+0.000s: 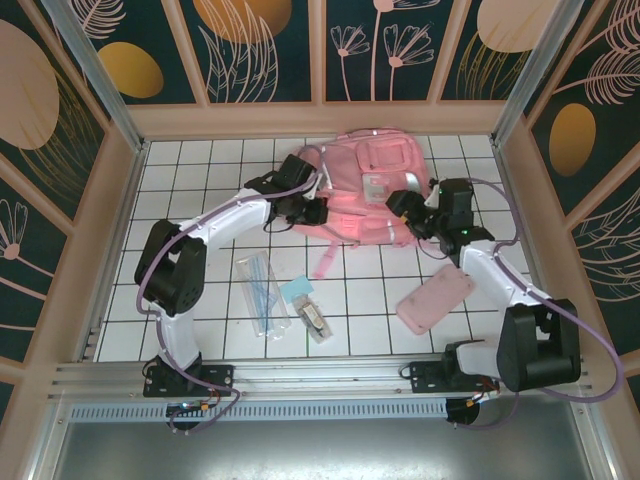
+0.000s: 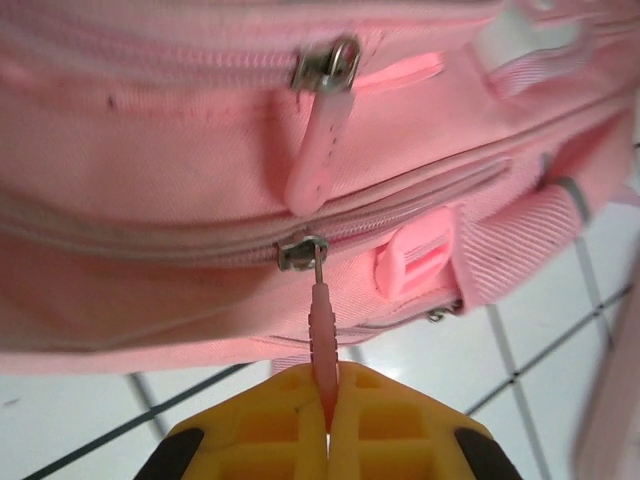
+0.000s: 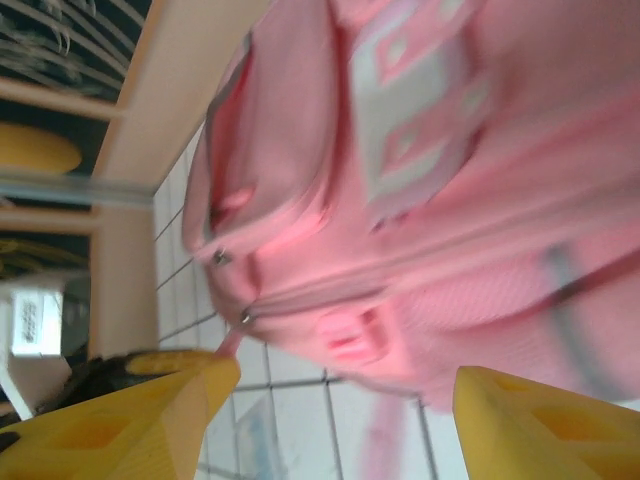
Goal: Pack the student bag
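— Where is the student bag from where you stand?

— The large pink fabric backpack lies flat at the far middle of the white tiled table, close to the back wall. Its front pockets face up, and one pink strap trails toward the arms.

— And the left gripper?

— It is at the bag's left side. From the left wrist, its yellow fingers are pressed together on the lower pink rubber zip pull. That pull hangs from a metal slider on the lower zip line. A second pink zip pull dangles loose from the zip above it, and a pink plastic buckle sits just to the right.

— The right gripper?

— It is at the bag's right side. From its own camera the two yellow fingers stand well apart and hold nothing, with the backpack beyond them.

— Anything else on the table?

— A flat pink pouch lies near the right arm. A clear plastic sleeve lies in front of the left arm. Just beside that are a small light-blue piece and a small packet; I cannot tell what those two are.
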Tool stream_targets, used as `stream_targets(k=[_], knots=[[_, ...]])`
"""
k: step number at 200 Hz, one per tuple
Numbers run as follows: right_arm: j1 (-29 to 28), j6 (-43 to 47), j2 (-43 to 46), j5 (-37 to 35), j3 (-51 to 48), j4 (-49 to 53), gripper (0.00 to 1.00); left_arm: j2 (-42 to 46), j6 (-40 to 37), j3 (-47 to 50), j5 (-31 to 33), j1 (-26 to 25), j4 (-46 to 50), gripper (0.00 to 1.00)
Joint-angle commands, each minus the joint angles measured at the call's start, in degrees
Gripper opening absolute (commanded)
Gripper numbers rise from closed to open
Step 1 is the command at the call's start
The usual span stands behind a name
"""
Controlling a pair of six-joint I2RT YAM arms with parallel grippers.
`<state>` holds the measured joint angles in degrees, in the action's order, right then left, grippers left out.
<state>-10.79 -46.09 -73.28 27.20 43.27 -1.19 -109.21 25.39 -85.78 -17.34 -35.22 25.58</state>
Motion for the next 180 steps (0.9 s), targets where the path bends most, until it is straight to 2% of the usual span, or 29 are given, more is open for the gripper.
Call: stream_targets(k=[1,48,74,132,151,180], knots=[[-3.4,-11.6,-0.2,2.5,-4.8,-6.3,0.66,1.1,2.2,-4.4,-4.9,-1.7,-4.7,0.00],[-4.1,-18.1,-5.4,-3.7,-11.4,-21.2,0.68,2.0,0.3,-2.9,-1.8,-2.1,-1.8,0.00],[-4.9,-24.3,-10.5,-2.3,-10.9,-31.5,0.68,3.5,0.7,0.7,-1.9,-2.2,-2.1,0.00],[-7.8,-27.5,-17.8,-7.0,-7.6,-33.1,0.66,4.2,1.3,5.1,-3.6,-4.0,-6.4,0.00],[-8.0,-27.2,-21.2,-9.6,-6.6,-34.6,0.57,4.2,0.7,5.1,-3.8,-4.3,-6.7,0.00],[-8.1,-25.8,-24.9,-11.1,-4.4,-35.5,0.16,4.6,-0.8,5.6,-0.6,-4.2,-5.8,0.00]])
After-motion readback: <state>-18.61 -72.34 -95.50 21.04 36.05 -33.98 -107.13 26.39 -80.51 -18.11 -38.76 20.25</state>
